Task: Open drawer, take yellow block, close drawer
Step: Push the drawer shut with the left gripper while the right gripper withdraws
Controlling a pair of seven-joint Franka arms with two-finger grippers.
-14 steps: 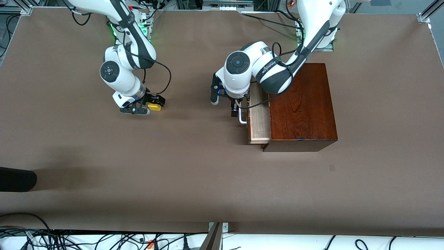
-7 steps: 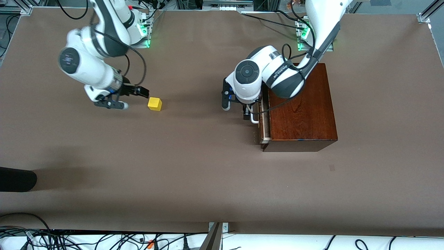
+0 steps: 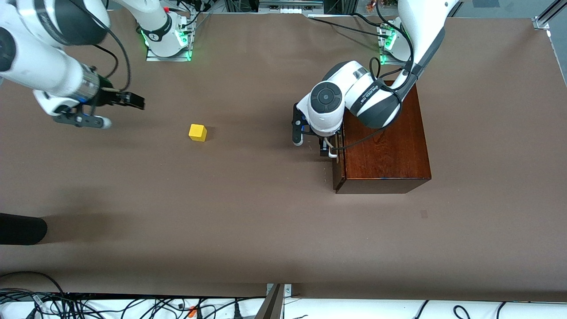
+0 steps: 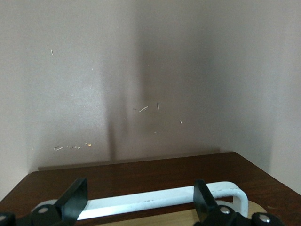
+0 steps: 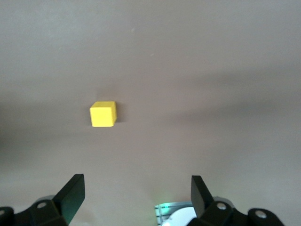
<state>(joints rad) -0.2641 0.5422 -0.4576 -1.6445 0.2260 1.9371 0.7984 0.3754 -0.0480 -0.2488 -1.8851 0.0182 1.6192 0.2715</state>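
The yellow block (image 3: pixel 197 132) sits alone on the brown table, apart from both grippers; it also shows in the right wrist view (image 5: pixel 103 114). My right gripper (image 3: pixel 124 114) hangs open and empty in the air toward the right arm's end of the table, its fingers (image 5: pixel 70 195) wide apart. The drawer (image 3: pixel 338 165) is pushed into the dark wooden box (image 3: pixel 385 137), its front about flush. My left gripper (image 3: pixel 325 148) is open at the white handle (image 4: pixel 160 200), which lies between its fingers (image 4: pixel 75 200) against the dark drawer front (image 4: pixel 141 174).
A black object (image 3: pixel 20 228) pokes in at the table's edge toward the right arm's end, nearer the front camera. Cables (image 3: pixel 133 305) run along the table's near edge. The arm bases (image 3: pixel 166 42) stand at the back.
My right gripper rose away from the yellow block toward the right arm's end. My left gripper pushed the drawer into the box.
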